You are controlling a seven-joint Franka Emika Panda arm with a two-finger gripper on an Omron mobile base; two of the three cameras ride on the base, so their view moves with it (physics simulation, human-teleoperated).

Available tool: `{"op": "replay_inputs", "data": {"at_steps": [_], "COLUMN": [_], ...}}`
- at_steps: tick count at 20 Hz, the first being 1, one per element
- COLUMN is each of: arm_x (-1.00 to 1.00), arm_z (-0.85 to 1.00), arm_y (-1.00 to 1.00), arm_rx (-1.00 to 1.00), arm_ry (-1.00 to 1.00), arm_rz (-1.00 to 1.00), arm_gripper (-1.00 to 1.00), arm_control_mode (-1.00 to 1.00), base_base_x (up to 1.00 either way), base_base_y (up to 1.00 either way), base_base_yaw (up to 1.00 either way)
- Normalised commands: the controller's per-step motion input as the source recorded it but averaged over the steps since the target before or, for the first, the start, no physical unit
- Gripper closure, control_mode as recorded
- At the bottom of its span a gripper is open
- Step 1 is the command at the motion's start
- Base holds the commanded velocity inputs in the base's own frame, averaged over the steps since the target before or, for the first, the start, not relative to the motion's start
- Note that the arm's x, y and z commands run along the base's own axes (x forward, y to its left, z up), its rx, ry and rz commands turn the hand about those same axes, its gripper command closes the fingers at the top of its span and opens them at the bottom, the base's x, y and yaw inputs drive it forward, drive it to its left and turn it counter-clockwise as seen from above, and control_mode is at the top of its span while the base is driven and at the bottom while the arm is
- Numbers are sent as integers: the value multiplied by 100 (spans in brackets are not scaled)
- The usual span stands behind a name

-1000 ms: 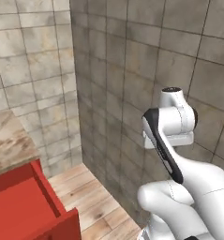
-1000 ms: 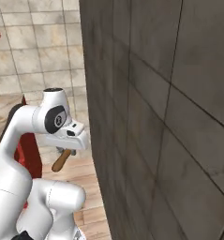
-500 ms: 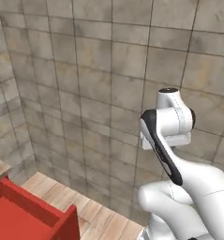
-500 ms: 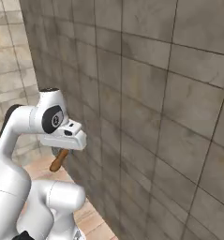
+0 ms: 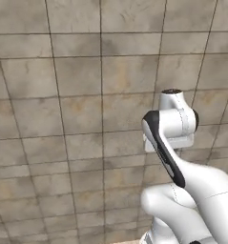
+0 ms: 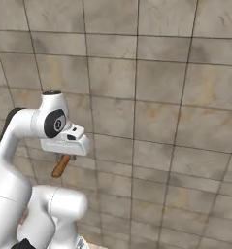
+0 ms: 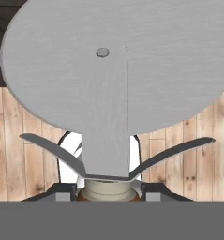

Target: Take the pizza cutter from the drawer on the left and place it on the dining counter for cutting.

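The gripper (image 6: 65, 156) clamps the pizza cutter (image 7: 113, 70), its brown handle apparently hanging below, before a tiled wall (image 5: 63, 95). It should be carried level until the counter appears.

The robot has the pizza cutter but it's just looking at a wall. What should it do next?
Probably keep turning the base to find the dining counter. The gripper is shut on the pizza cutter, its brown handle hanging below the hand, and ahead is just the tiled wall, so there's nowhere to put it.
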Motion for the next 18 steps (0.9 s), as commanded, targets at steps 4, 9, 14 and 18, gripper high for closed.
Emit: {"op": "replay_inputs", "data": {"at_steps": [4, 9, 14, 18], "arm_x": [0, 0, 0, 0], "arm_z": [0, 0, 0, 0], "arm_y": [0, 0, 0, 0], "arm_rx": [0, 0, 0, 0], "arm_ry": [0, 0, 0, 0], "arm_rz": [0, 0, 0, 0], "arm_gripper": [100, 100, 100, 100], "arm_control_mode": [100, 100, 100, 100], "base_base_x": [-10, -1, 0, 0], "base_base_y": [-1, -16, -11, -7], "base_base_yaw": [-93, -84, -85, -88]}}
